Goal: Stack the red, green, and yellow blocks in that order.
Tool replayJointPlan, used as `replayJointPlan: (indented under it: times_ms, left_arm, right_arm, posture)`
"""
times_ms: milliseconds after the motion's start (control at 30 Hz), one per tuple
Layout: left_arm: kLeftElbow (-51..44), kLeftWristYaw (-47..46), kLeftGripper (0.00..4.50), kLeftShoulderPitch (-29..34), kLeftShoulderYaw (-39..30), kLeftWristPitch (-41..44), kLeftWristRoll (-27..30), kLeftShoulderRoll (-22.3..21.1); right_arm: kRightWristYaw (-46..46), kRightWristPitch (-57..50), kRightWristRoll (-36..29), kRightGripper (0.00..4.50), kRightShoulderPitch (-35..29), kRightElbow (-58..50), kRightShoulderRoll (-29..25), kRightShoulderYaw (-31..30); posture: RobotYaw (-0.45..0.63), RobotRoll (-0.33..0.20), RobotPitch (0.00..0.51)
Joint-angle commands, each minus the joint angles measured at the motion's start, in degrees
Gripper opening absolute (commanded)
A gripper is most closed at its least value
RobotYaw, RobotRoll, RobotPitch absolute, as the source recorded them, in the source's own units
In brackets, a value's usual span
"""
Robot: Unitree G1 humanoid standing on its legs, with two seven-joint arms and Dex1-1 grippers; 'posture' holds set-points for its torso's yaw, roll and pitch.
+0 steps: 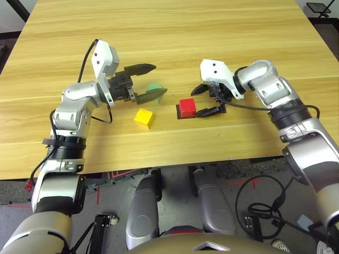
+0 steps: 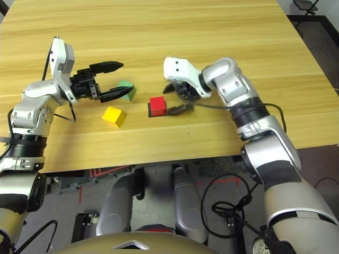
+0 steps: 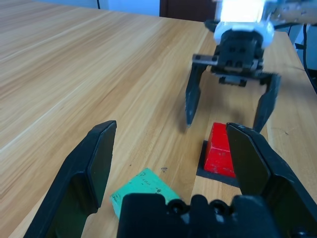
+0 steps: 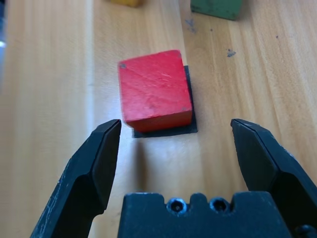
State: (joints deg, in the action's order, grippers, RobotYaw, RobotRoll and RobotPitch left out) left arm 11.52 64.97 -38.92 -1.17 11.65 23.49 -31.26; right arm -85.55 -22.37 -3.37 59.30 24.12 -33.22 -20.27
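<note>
Left gripper [image 1: 161,78] and right gripper [image 1: 194,104] are held open and empty above the counter [image 1: 159,32]; by it a black patch [image 4: 171,132] is borne, topped by the red block [image 1: 187,107]; green block [image 3: 143,189] and yellow block [image 1: 143,118] are seen unstacked

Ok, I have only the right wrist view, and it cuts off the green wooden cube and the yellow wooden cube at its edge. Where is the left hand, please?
Observer: The left hand is beside the green wooden cube, with its fingers open.
Operator: Thank you. And is there something on top of the yellow one?
Observer: No, the yellow wooden cube sits on the table with its top bare.
</note>
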Motion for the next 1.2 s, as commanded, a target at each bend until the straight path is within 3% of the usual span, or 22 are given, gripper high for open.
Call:
replayJointPlan:
  times_ms: [33, 167, 267, 467, 867, 1067, 1200]
  left_arm:
    - [0.67, 0.68, 4.5, 0.06, -0.15, 0.33, 0.19, -0.34]
    - [2.04, 0.64, 4.5, -0.45, -0.28, -0.11, -0.2, -0.39]
    - [2.79, 0.44, 4.5, -0.85, -0.26, -0.41, -0.39, -0.11]
    - [2.93, -0.12, 4.5, -0.78, -0.11, -0.22, -0.45, 0.61]
    - [6.7, 0.42, 4.5, -1.88, 0.94, -2.64, -3.29, -0.62]
    - [15.17, 6.64, 4.5, -6.4, 1.82, -7.45, -5.9, -3.84]
    - [27.15, 10.97, 4.5, -13.23, 3.72, -16.5, -10.87, -5.65]
  right_arm:
    - [-5.64, -7.85, -4.26, 4.47, -0.22, -5.53, -4.84, 2.17]
    - [-6.95, -10.56, -12.35, 4.47, -0.61, -7.91, -13.23, 1.04]
    - [-6.95, -5.63, -15.67, 4.47, -1.9, -6.53, -16.05, 2.82]
    - [-1.72, 4.08, -14.96, 4.47, -5.94, -2.25, -13.51, 10.94]
    - [7.32, 0.1, -20.94, 4.47, -20.29, -15.43, -11.06, 20.65]
    - [9.37, -2.54, -22.56, 4.47, -22.41, -18.18, -11.49, 21.82]
    - [9.55, -3.72, -23.36, 4.47, -22.49, -18.94, -12.01, 22.06]
  posture:
    - [0.21, -0.012, 0.261]
    - [0.21, -0.012, 0.255]
    - [0.21, -0.013, 0.252]
    - [0.19, 0.0, 0.253]
    - [0.17, 0.027, 0.263]
    - [0.16, 0.03, 0.264]
    - [0.16, 0.035, 0.265]
